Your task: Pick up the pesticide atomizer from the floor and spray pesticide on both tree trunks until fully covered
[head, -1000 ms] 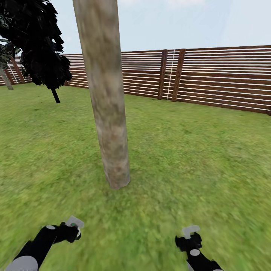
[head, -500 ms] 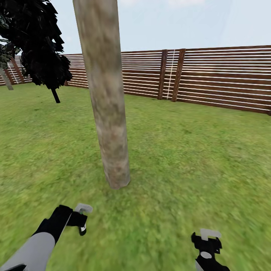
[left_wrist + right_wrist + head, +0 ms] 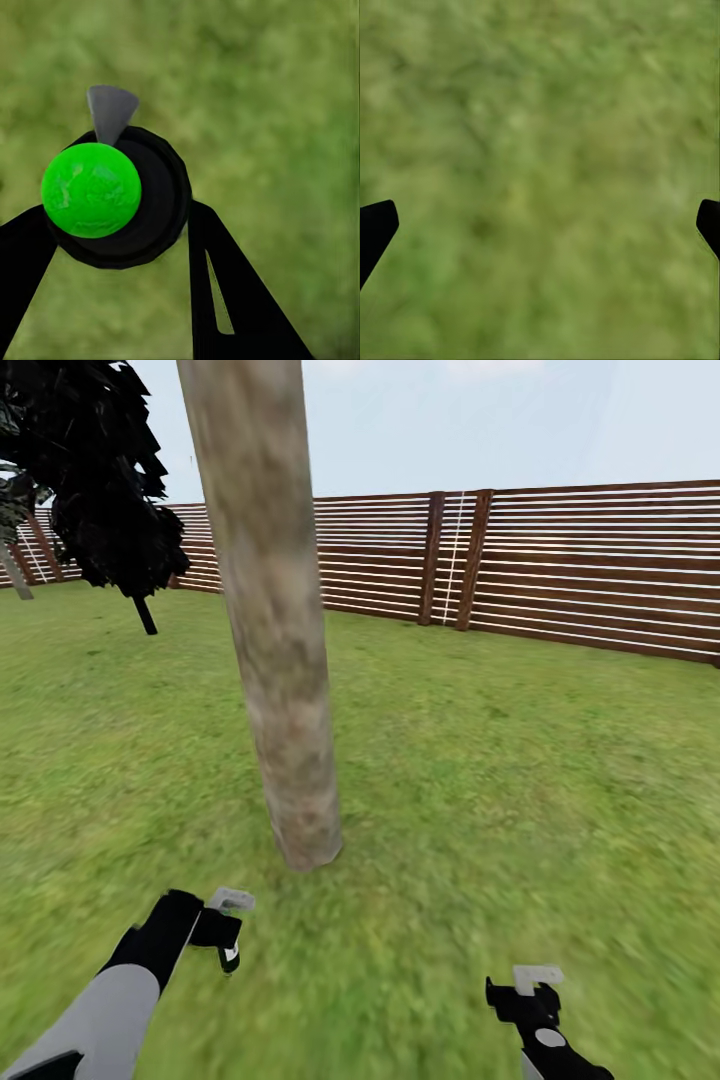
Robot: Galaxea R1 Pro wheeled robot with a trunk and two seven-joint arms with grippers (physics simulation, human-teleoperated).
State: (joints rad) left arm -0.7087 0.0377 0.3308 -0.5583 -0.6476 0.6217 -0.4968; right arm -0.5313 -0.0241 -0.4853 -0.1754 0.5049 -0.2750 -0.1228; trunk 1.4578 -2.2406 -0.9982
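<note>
Clamped in the left gripper, fingers either side of the black, green-capped pesticide atomizer with grey nozzle, now lifted nearer the thick mottled grey-tan tree trunk rising from the green grass floor, apparently ready to spray; right gripper spread wide, idle.

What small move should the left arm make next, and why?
Probably lift and turn the left gripper toward the tree trunk. Its fingers hold the atomizer over grass, and the trunk stands just ahead, with no spray visible on it.
</note>
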